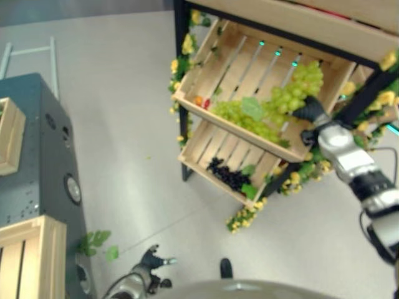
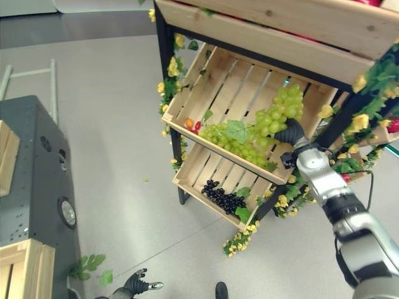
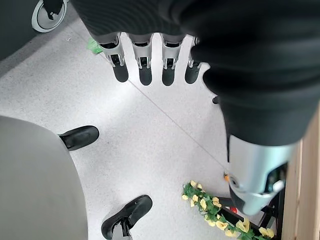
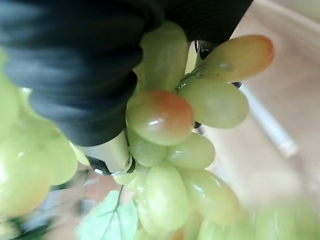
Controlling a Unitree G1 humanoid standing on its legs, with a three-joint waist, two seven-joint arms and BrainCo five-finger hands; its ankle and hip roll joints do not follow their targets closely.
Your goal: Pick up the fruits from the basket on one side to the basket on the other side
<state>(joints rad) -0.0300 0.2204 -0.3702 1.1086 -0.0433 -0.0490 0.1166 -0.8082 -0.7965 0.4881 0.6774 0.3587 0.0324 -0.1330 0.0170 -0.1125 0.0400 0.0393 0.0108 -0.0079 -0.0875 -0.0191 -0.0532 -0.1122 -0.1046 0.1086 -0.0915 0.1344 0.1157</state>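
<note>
Grapes [image 2: 283, 109], a green bunch, are at the right end of the upper crate [image 2: 212, 78] on the shelf rack, and my right hand [image 2: 290, 132] is holding them; my wrist view is showing grapes pressed against it. Dark grapes [image 2: 223, 198] are sitting in the lower crate [image 2: 202, 168]. My left hand [image 3: 150, 60] is hanging over the floor [image 3: 160, 145], fingers straight, holding nothing.
</note>
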